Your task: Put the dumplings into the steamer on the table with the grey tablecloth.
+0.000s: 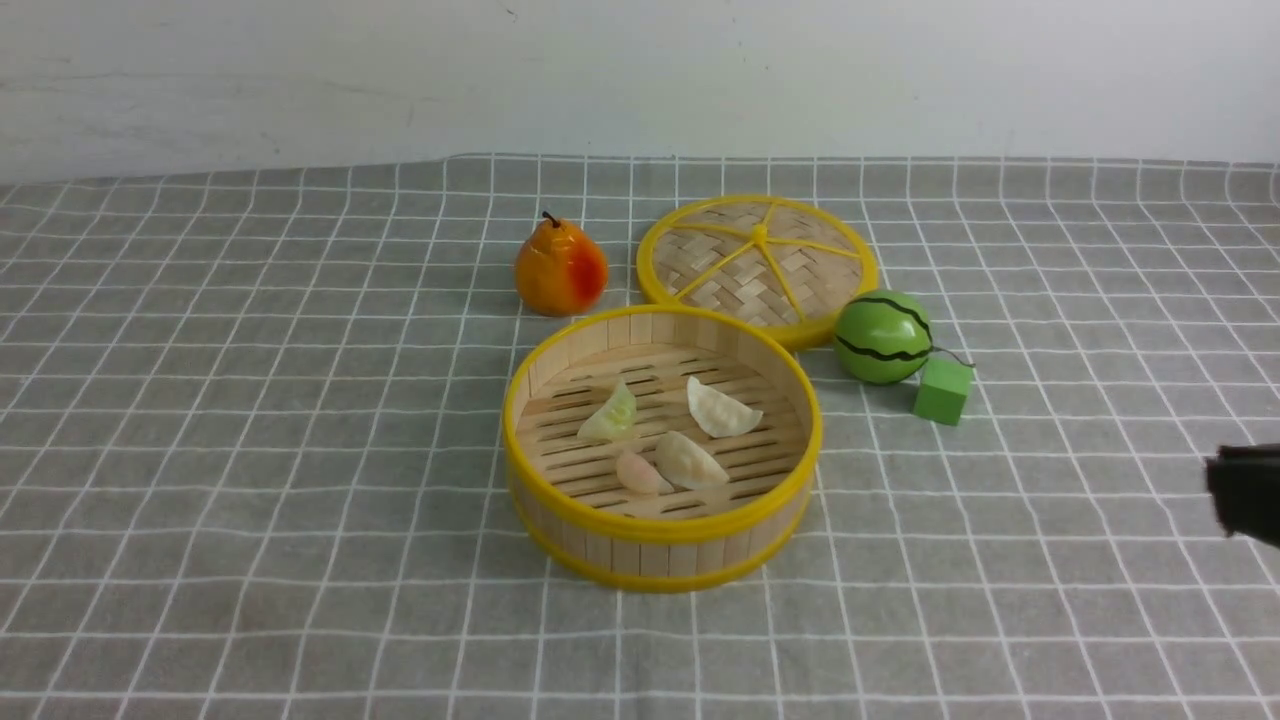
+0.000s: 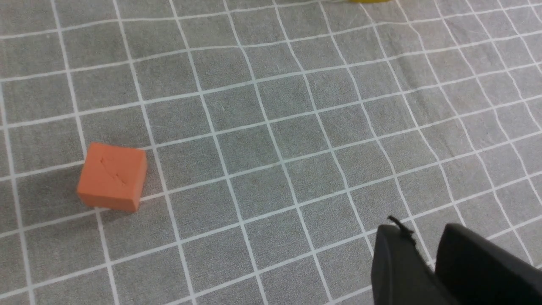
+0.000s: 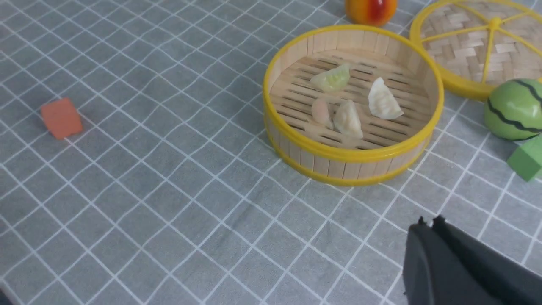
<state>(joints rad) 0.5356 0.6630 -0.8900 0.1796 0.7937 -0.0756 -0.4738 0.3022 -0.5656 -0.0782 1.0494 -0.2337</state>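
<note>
steamer (image 1: 660, 545) | holds four dumplings (image 1: 668, 435) | pink one seemingly touching cream

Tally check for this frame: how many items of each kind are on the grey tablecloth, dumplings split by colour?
Cream-white dumplings: 2
Pale green dumpling: 1
Pinkish dumpling: 1
Steamer: 1
Woven lid: 1
Toy pear: 1
Toy watermelon: 1
Green cube: 1
Orange cube: 1
Total: 10
</note>
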